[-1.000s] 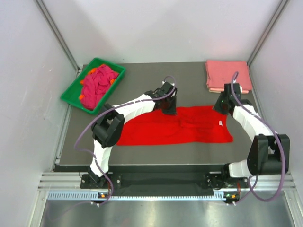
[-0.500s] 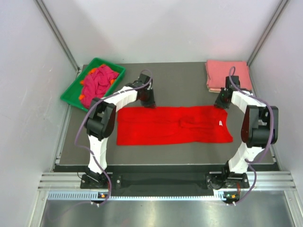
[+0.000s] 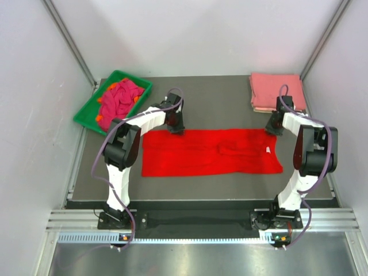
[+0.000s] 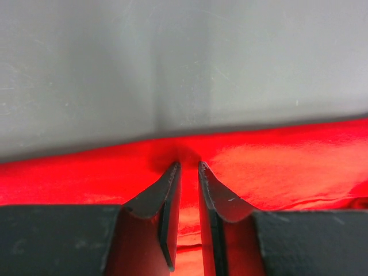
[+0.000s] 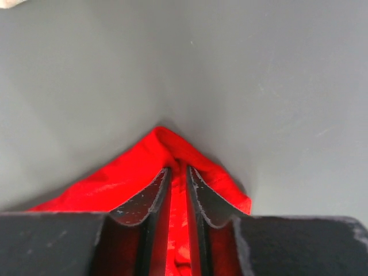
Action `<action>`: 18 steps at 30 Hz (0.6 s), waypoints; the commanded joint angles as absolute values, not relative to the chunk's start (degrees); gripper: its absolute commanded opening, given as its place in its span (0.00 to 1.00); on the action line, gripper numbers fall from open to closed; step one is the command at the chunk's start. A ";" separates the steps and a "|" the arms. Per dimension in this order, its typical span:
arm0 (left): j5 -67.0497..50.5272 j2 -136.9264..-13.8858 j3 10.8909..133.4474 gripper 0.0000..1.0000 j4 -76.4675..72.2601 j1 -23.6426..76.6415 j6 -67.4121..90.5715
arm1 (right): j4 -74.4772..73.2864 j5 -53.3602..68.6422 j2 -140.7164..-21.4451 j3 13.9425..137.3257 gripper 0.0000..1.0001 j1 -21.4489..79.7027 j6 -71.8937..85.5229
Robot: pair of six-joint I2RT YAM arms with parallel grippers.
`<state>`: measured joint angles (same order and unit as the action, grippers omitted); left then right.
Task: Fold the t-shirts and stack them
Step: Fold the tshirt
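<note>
Your left gripper (image 4: 188, 165) and right gripper (image 5: 177, 168) are each at the upper edge of the red shirt (image 3: 213, 152), which lies flat mid-frame on the counter (image 3: 224, 103), probably to fold that edge down evenly.

No words or numbers could be read anywhere. The red t-shirt (image 3: 213, 152) on the desk had a small white tag (image 3: 268, 150) near its right end, but the tag was too tiny to show any letters.
</note>
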<state>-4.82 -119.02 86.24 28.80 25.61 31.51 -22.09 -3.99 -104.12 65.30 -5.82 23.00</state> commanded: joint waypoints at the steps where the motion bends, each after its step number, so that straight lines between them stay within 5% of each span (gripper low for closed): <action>1: 1.85 -118.93 87.71 0.24 35.50 25.58 28.04 | -20.56 -7.30 -103.98 68.28 0.18 -6.24 20.22; 10: -17.98 -107.68 89.04 0.24 29.55 31.81 26.45 | -29.44 1.21 -90.89 66.54 0.26 -4.04 20.13; 18: -35.23 -109.59 85.25 0.22 11.97 41.12 34.44 | -27.07 15.54 -87.09 59.06 0.29 -2.46 15.58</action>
<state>-25.74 -109.12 87.00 21.32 39.38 30.65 -27.49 8.62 -86.43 60.31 -3.27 19.14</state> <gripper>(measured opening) 0.218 0.283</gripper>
